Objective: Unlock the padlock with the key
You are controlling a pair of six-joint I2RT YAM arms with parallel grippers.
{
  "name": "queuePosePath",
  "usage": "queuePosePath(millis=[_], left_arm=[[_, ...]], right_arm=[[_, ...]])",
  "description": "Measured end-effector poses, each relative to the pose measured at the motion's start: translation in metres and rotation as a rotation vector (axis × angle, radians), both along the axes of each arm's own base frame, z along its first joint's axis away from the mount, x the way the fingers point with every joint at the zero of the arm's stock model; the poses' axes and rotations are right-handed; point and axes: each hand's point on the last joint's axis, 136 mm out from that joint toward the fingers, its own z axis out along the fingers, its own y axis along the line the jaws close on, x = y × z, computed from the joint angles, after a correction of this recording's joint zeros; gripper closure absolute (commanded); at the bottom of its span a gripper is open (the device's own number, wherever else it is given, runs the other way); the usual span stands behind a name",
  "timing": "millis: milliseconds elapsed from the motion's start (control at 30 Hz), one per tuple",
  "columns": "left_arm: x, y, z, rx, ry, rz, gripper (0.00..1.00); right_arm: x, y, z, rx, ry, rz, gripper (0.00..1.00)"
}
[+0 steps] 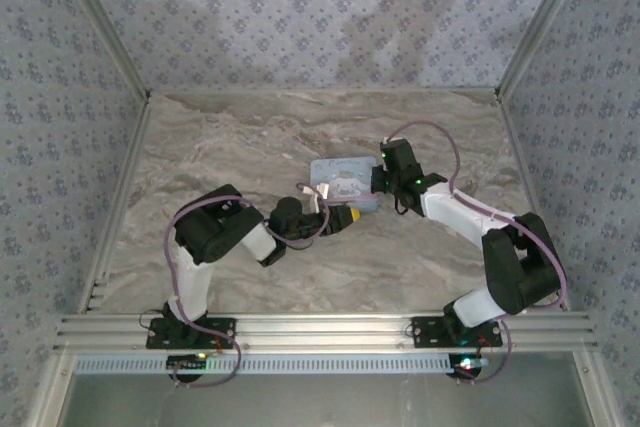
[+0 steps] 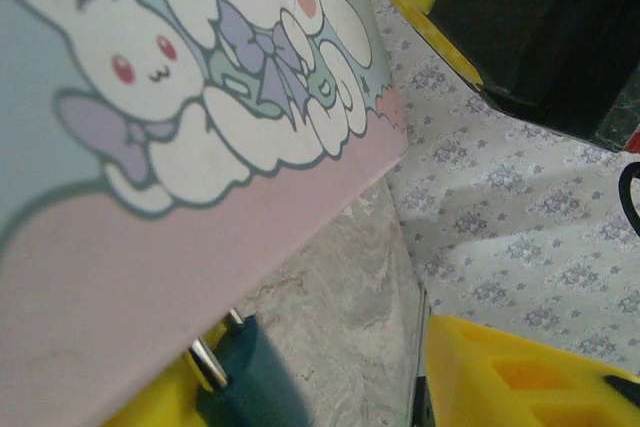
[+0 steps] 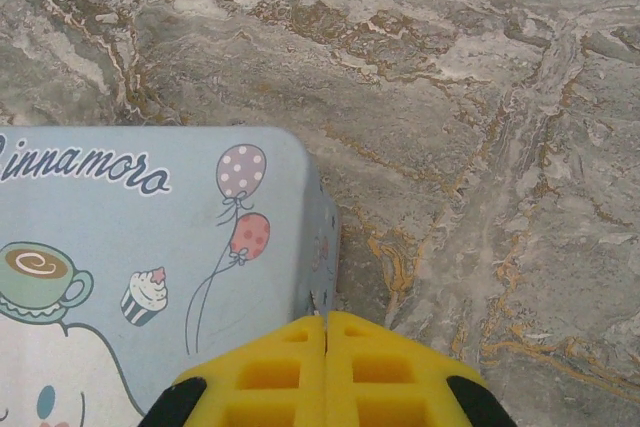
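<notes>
1. Closest to the left wrist camera looms the cartoon tin [image 2: 150, 277]. Under its pink edge sits a teal piece [image 2: 250, 382] with a bright metal part; whether it is padlock or key I cannot tell.
2. Left gripper [image 1: 345, 215]: the arm is folded at the elbow and reaches to the tin's near side. Its yellow fingers [image 2: 520, 377] stand apart, with marble table [image 3: 480, 97] showing between them.
3. Right gripper [image 3: 325, 332]: the arm stretches in from the right. Its fingers are pressed together at the tin's corner, with nothing seen between them.
</notes>
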Motion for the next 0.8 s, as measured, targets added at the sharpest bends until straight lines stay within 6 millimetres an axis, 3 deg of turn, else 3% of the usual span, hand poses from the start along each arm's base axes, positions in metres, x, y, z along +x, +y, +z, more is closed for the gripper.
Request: queuePosePath(millis=[133, 267, 333, 433, 500, 600, 733, 800], left_arm=[[-0.0006, -0.0001, 0.0007, -0.006, 0.002, -0.008, 0.6], [-0.002, -0.0014, 0.0006, -0.012, 0.001, -0.022, 0.61], [-0.0026, -0.0029, 0.0009, -0.015, 0.003, -0.032, 0.69], [-0.0032, -0.0038, 0.0011, -0.019, 0.008, -0.039, 0.69], [-0.0037, -0.0037, 0.0013, -0.021, 0.009, -0.044, 0.66], [-0.0043, -0.0036, 0.0018, -0.026, 0.012, -0.05, 0.52], [-0.0043, -0.0033, 0.0019, -0.027, 0.015, -0.052, 0.52], [-0.0043, -0.003, 0.0021, -0.026, 0.015, -0.051, 0.46]], right_arm=[[-0.0001, -0.0001, -0.0001, 0.0, 0.0, 0.0, 1.0], [-0.0003, -0.0002, -0.0005, -0.001, 0.001, 0.0, 1.0], [-0.0002, -0.0002, 0.0, -0.001, 0.0, 0.0, 1.0], [-0.0004, -0.0003, 0.0006, 0.0, -0.002, 0.0, 1.0], [-0.0004, -0.0003, 0.0014, 0.001, -0.004, 0.0, 1.0], [-0.0005, -0.0003, 0.0023, 0.002, -0.006, 0.0, 1.0], [-0.0006, -0.0004, 0.0026, 0.003, -0.006, 0.0, 1.0], [-0.0007, -0.0004, 0.0027, 0.003, -0.007, 0.0, 1.0]])
